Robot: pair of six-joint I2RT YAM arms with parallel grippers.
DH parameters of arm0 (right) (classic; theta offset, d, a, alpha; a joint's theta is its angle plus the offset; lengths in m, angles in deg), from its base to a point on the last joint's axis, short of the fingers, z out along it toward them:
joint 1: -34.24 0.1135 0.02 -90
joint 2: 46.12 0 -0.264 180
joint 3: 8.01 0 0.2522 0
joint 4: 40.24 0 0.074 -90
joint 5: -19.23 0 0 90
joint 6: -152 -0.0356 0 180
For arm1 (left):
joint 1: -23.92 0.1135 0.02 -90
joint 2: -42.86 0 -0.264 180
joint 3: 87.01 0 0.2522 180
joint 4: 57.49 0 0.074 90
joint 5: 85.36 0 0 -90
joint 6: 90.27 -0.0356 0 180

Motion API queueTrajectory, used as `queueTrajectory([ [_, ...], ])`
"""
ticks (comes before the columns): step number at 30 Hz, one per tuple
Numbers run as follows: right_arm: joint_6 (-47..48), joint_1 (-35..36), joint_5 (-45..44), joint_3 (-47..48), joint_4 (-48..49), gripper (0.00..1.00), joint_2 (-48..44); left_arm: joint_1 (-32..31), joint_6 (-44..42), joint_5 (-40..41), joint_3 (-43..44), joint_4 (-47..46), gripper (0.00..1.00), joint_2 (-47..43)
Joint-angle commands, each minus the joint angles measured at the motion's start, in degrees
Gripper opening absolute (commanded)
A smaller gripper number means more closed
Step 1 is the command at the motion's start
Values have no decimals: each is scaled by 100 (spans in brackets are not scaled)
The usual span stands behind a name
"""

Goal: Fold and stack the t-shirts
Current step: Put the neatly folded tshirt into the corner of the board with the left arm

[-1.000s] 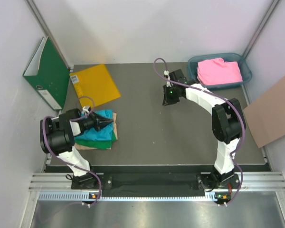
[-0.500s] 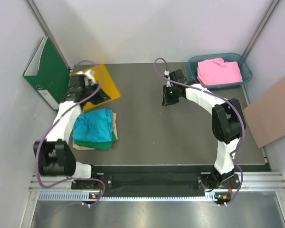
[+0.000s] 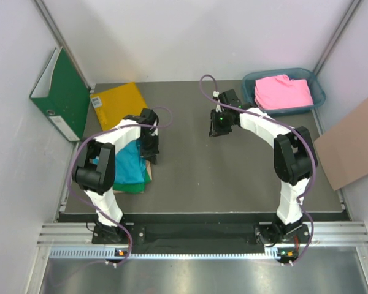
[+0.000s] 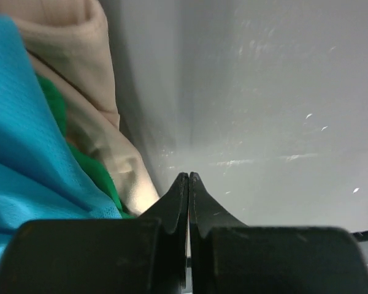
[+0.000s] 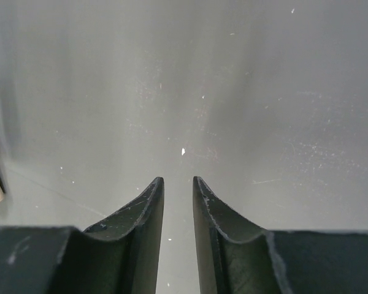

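A turquoise-blue t-shirt [image 3: 128, 162] lies folded on a bright green t-shirt [image 3: 135, 185] at the table's left, with a beige cloth [image 4: 91, 79] under them. My left gripper [image 3: 151, 157] is shut and empty, low at the stack's right edge. In the left wrist view its tips [image 4: 189, 176] point at bare table, with the turquoise [image 4: 24, 153] and green [image 4: 54, 105] cloth to their left. The pink t-shirt [image 3: 283, 92] lies in a blue bin [image 3: 319, 90] at the back right. My right gripper [image 3: 216, 130] hangs over mid-table; its jaws [image 5: 178, 179] stand slightly apart and empty.
A yellow envelope [image 3: 118, 107] lies at the back left beside an upright green binder [image 3: 61, 95]. A brown cardboard sheet [image 3: 354, 150] leans outside the table's right edge. Grey walls close in the table on three sides.
My left arm swung from over the yellow envelope to the right edge of the shirt stack. The right arm has not moved.
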State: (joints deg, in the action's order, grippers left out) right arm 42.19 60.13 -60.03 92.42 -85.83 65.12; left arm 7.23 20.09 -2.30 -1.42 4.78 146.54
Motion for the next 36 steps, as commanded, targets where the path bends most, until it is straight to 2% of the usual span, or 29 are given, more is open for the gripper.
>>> queueTrajectory([
  [1, -110, -58, -90, 51, 81, 27, 20, -28, -24, 131, -231, 168, 0, -137],
  [2, -119, -66, -107, 51, 81, 30, 29, -28, -15, 149, -336, 159, 0, -129],
  [4, -154, -84, -125, 77, 55, 41, 64, -28, -32, 166, -476, 167, 0, -67],
  [5, -163, -101, -151, 78, 55, 55, 82, -19, -41, 201, -529, 176, 0, -58],
  [8, -163, -102, -257, 104, 19, 69, 100, -19, -76, 333, -697, 185, 0, -58],
  [10, -154, -93, -353, 148, -33, 74, 126, -19, -120, 447, -793, 220, 0, -50],
  [19, -154, -110, -415, 297, -104, 77, 205, 315, -15, 1088, -1031, 430, 0, 38],
  [28, -163, -119, -380, 324, -200, 79, 214, 1518, 231, 1985, -917, 853, 0, 179],
  [36, 83, -189, -450, 928, -639, 88, 459, 2336, 398, 2636, -715, 1178, 0, 363],
])
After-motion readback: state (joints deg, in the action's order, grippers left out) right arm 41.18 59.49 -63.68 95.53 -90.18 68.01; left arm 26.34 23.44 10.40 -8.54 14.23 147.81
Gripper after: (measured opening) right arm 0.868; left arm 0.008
